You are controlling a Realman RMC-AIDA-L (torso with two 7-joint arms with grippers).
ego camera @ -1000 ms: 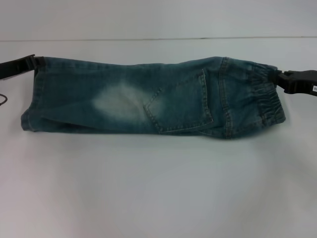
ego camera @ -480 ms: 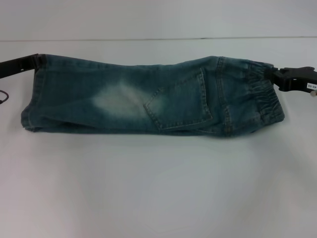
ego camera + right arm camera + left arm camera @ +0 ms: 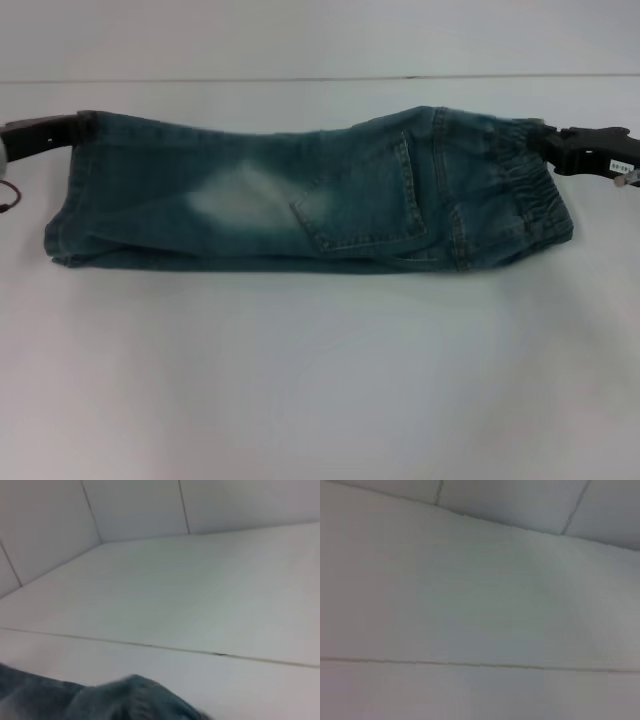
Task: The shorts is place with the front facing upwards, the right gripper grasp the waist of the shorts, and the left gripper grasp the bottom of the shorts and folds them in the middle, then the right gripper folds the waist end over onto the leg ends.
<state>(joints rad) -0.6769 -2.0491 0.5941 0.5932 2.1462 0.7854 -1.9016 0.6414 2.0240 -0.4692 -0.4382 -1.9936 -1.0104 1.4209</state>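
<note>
Shorts of faded blue denim (image 3: 300,195) lie already folded lengthwise on the white counter (image 3: 320,380), black right gripper (image 3: 560,150) pinching the puckered waist (image 3: 525,180), black left gripper (image 3: 62,130) clamping the leg ends (image 3: 70,200), final waist-over-legs fold remaining.

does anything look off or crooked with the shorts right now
Nothing looks damaged. The shorts lie folded lengthwise on the white table, the right gripper at the waist and the left gripper at the leg ends. The near edges do not line up exactly.
</note>
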